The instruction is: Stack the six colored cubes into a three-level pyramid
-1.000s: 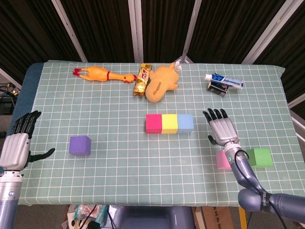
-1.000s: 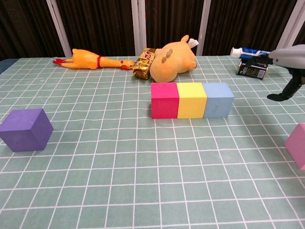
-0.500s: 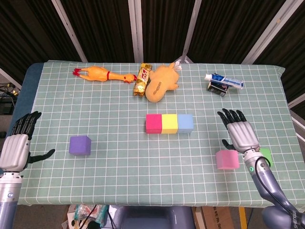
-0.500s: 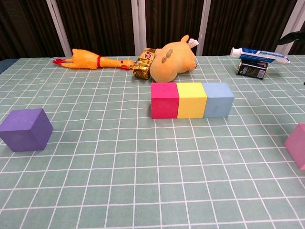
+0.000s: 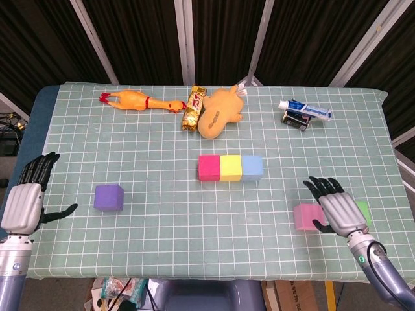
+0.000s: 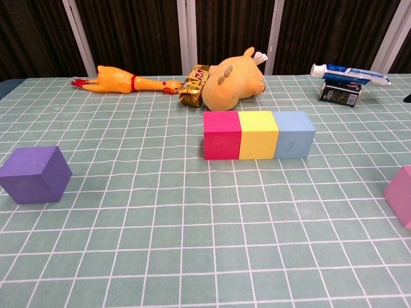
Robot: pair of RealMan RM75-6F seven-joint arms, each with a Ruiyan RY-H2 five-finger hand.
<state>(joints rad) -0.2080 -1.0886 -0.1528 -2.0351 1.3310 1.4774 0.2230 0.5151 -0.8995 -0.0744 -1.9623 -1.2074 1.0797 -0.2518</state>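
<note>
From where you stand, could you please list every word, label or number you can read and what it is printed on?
None can be read.
Candy bar wrapper: red lettering, too blurred.
Toothpaste tube: print too small.
Small dark box beneath the tube: label too small.
Cubes and toys: no print visible.

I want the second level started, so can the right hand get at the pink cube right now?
Probably yes: the right hand is open right beside the pink cube, with nothing between them.
</note>
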